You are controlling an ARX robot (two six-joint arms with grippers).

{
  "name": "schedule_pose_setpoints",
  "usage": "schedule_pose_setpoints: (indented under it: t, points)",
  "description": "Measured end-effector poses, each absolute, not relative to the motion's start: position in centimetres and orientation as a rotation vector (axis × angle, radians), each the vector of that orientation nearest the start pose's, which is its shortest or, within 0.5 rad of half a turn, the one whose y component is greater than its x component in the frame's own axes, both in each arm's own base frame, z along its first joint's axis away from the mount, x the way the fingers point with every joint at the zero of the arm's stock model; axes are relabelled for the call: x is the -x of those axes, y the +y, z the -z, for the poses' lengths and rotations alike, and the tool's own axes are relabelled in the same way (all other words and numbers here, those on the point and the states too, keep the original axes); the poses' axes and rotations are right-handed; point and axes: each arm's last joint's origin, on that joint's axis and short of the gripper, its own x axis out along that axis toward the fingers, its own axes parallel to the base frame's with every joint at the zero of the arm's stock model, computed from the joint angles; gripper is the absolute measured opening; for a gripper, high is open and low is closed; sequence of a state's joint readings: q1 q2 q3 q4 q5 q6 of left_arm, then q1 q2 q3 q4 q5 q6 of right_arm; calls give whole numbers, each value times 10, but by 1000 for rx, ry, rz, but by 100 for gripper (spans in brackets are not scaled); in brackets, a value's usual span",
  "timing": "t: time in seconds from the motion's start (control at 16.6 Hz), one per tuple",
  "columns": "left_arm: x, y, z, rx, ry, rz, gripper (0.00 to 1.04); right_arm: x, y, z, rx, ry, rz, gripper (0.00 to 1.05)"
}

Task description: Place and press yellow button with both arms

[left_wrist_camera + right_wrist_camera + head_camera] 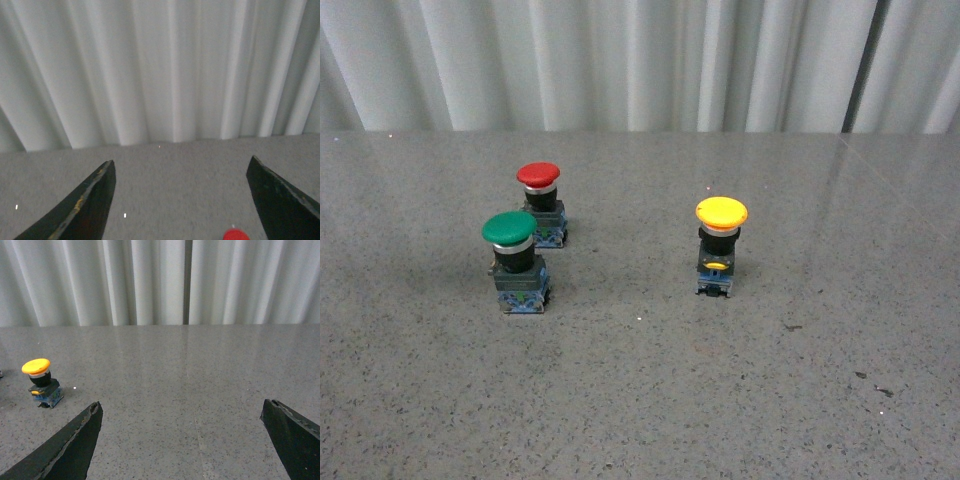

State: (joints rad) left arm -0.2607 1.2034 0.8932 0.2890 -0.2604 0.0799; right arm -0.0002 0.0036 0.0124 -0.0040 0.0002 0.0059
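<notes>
Found the yellow button point(721, 245) upright on the grey table point(640, 420), long axis vertical, at 3 o'clock of the green button point(515, 262). Saw both pairs of jaws spread wide and empty: the right gripper point(181, 404), the left gripper point(181, 160). Placed the button ahead of the right jaws at roughly 10 o'clock (outside the gap, well apart). Judged the right gripper the nearer of the 2; caught only the red button's point(235, 234) cap edge in the left wrist view.

Glossy plastic-looking yellow button point(721, 213) stands on the speckled, faintly shiny stone-like table point(650, 400).
</notes>
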Motion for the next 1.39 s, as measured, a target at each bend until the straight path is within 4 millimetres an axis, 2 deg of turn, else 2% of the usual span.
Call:
schedule_pose_setpoints:
  t: [0.12, 0.24, 0.36, 0.54, 0.84, 1.39]
  points:
    - [-240, -50, -320, -56, 18, -3, 70, -97, 0, -167, -6, -4, 0, 98]
    - [-203, -35, -301, -25, -15, -10, 56, -97, 0, -167, -6, -4, 0, 98]
    - [-176, -24, -273, -3, -43, -9, 34, -97, 0, -167, -6, -5, 0, 98]
    - [-164, -17, -231, -10, 29, 1, 3, -97, 0, -167, -6, -4, 0, 98]
    - [-144, 1, -207, -2, 4, -15, 2, -97, 0, -167, -6, -4, 1, 98]
    - [-125, 0, -183, -3, 7, 2, 2, -97, 0, -167, -6, -5, 0, 98]
